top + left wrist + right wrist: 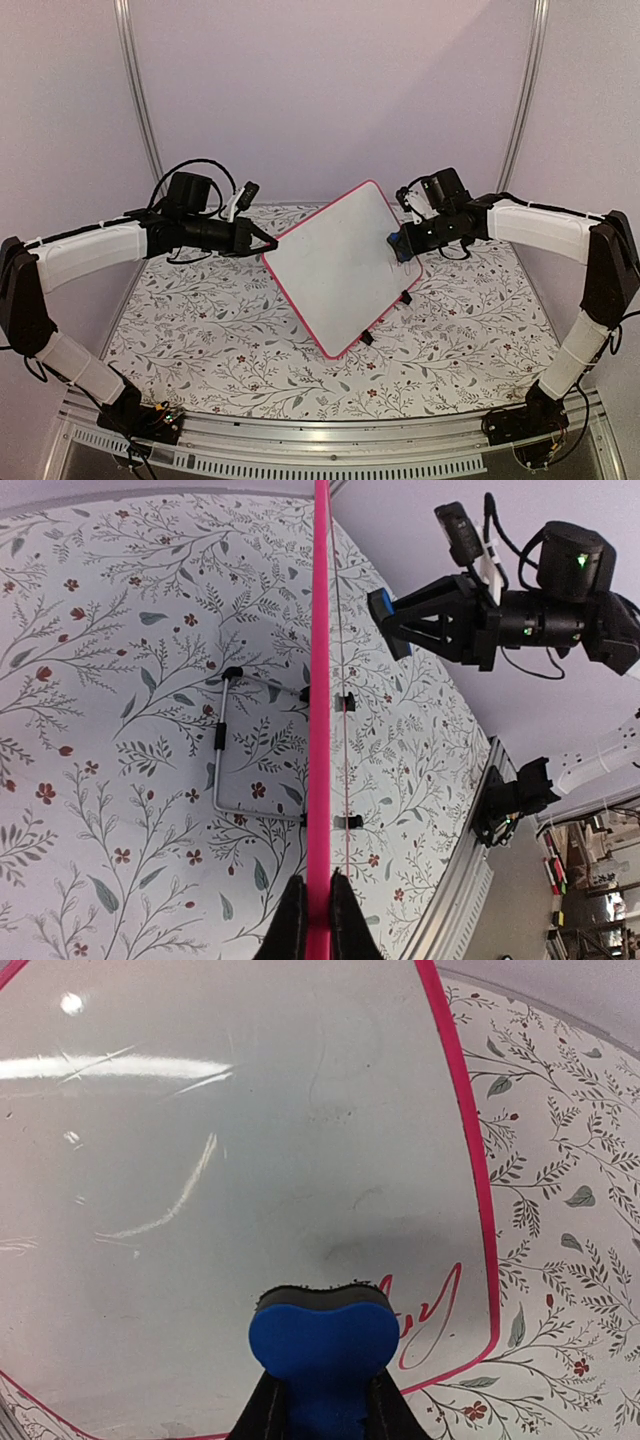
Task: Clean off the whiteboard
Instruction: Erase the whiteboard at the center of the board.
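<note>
The whiteboard (340, 268), white with a pink-red frame, is held tilted above the table. My left gripper (268, 243) is shut on its left edge; the left wrist view shows the frame (321, 680) edge-on, pinched between my fingertips (293, 920). My right gripper (398, 243) is shut on a blue eraser (322, 1345), whose dark felt face sits against the board (220, 1160) near its right edge. Red handwriting (432, 1315) shows just right of the eraser. The eraser (388, 618) also appears in the left wrist view, beside the board.
A floral-patterned cloth (210, 340) covers the table. Two black clip feet (406, 297) stick out from the board's lower edge. A wire stand (222, 750) hangs from the board's back. An aluminium rail (330, 440) runs along the near edge.
</note>
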Robot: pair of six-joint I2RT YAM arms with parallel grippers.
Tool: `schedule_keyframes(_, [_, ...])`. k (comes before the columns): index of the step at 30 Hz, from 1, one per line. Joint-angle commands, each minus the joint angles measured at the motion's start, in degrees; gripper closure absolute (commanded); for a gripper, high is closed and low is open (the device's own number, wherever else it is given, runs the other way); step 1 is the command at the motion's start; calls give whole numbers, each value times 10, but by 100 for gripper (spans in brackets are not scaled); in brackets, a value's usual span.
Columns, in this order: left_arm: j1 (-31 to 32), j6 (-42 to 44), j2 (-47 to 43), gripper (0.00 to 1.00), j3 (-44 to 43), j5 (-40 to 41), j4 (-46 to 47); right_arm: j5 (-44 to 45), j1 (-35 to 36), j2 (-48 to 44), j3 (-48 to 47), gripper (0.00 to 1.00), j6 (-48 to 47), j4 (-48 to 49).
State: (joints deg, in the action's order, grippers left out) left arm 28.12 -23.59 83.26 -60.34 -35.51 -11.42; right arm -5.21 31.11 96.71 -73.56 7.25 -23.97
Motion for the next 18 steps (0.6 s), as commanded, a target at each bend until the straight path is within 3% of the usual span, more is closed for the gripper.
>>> schedule_keyframes(1, [9, 23, -14, 100, 2, -18, 10, -8, 1, 5, -13, 100, -3, -4])
schedule_keyframes(18, [-1, 20, -2, 100, 0, -26, 13, -7, 1, 17, -19, 100, -15, 4])
